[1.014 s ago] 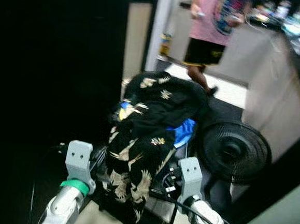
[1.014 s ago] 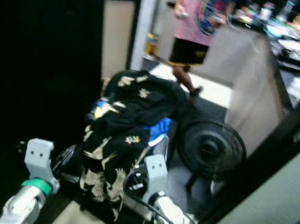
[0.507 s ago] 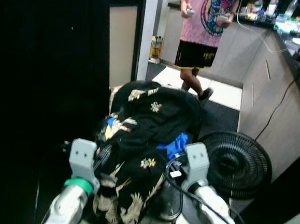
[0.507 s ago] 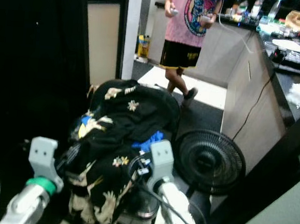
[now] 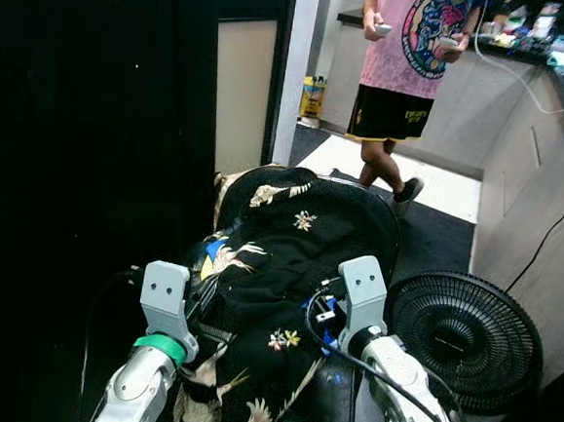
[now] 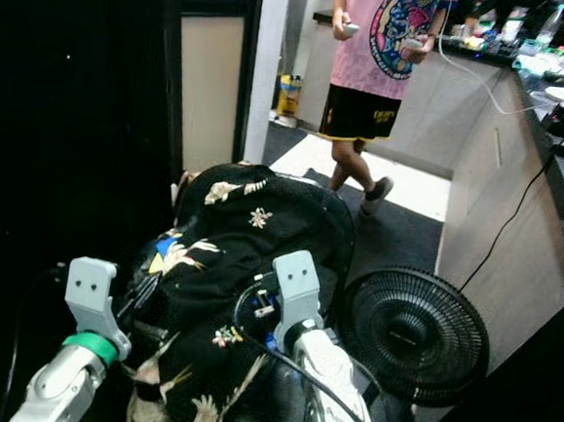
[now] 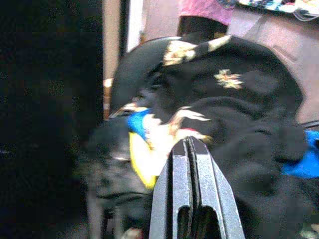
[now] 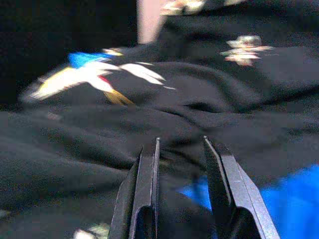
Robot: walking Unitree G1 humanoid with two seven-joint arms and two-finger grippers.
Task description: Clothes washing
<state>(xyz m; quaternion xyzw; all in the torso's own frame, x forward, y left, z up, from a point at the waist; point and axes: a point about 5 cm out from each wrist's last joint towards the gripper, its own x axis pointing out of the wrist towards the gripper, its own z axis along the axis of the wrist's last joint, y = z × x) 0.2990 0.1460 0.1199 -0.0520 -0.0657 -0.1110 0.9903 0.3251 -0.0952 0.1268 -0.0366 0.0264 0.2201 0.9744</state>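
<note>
Right wrist view: the right gripper (image 8: 180, 149) is held a little open with nothing in it, right over the black bird-print cloth pile (image 5: 288, 260). The left gripper (image 7: 190, 149) is closed and empty, pointed at the same pile.

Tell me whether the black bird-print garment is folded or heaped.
Heaped: the black bird-print garment lies crumpled in loose folds over a blue cloth, unfolded.

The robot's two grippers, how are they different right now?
The left gripper has its fingers pressed together; the right gripper has a gap between its fingers. The left one points at the shirt's yellow and blue print; the right one points at plain black folds near blue cloth. Both hover by the same clothes pile.
</note>
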